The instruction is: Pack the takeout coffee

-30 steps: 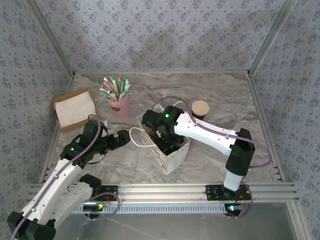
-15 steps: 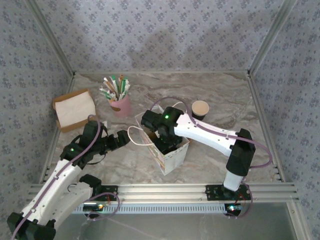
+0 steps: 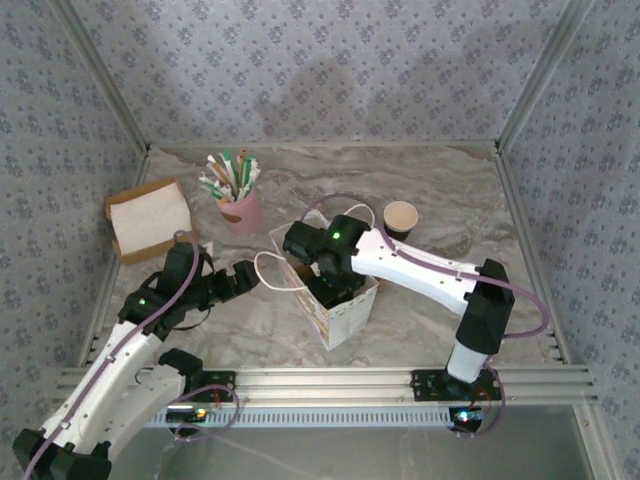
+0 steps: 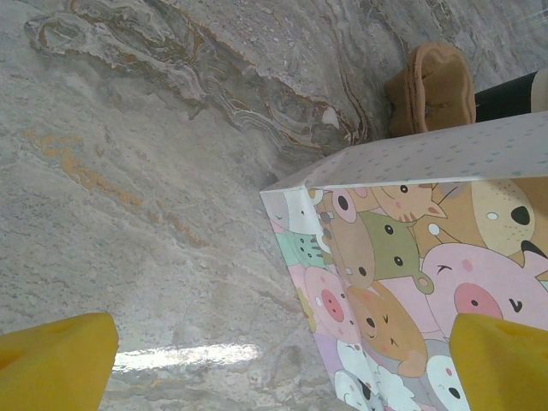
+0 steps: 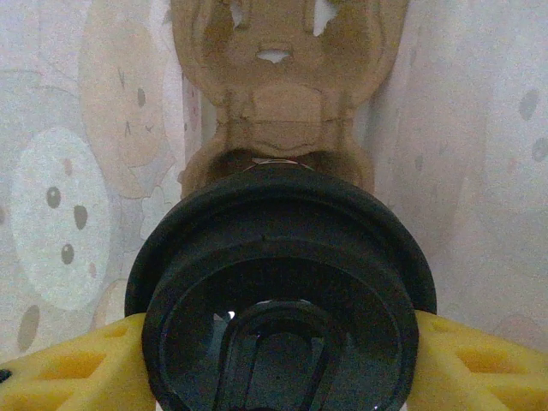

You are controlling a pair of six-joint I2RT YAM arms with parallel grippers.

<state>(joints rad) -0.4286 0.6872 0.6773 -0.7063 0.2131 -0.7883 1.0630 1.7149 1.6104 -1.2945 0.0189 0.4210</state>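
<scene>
Right pincer [image 5: 278, 364] is down inside the paper bag [image 3: 345, 312] at mid counter [image 3: 450, 185], clamped on the takeout coffee [image 5: 278, 282]. In the right wrist view its yellow fingers [image 5: 68, 377] sit on either side of the cup just under the black lid [image 5: 282, 231]. The cup wall itself is hidden by the lid. Below the cup, a brown cardboard cup carrier [image 5: 278, 111] lies at the bag's bottom, between the pale printed walls.

Left pincer [image 3: 245, 277] is spread wide and holds nothing. It hangs just beside the bag's left side, near the white handle loop [image 3: 268, 272]. The left wrist view shows a corner of the bag with cartoon animal print, standing upright on the marble.

A dark-walled cup [image 3: 400, 218] stands upright just behind the bag on the right, apart from it. A pink cup of straws [image 3: 240, 208] stands far left of the bag. A brown box of white napkins [image 3: 150, 218] is at the left edge.
</scene>
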